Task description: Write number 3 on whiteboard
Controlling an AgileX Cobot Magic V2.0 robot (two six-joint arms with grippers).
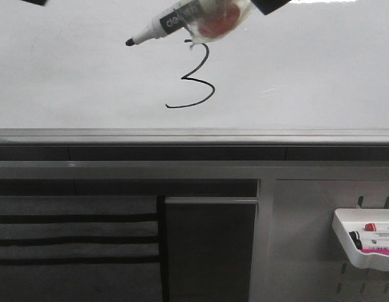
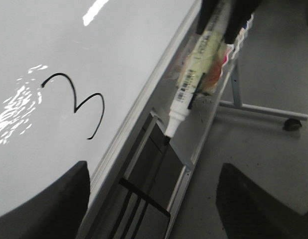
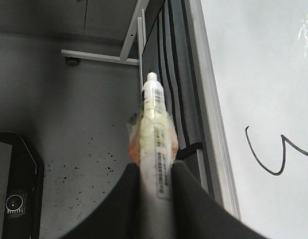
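Right gripper (image 3: 155, 174) – clamped on marker (image 3: 155, 130), tip clear of the board | number 3 (image 1: 194, 78) – drawn on whiteboard (image 1: 68, 82), just below marker | left gripper (image 2: 154, 199) – fingers spread, holding nothing

The whiteboard (image 1: 320, 69) surface is bare on both sides of the number 3 (image 1: 194, 78), giving open passage towards its left and right edges. Near the top edge, the right gripper (image 3: 155, 199), closed on the marker (image 1: 175, 22), blocks access above the digit. The grey edge rail (image 1: 194, 135) bounds the bottom edge.
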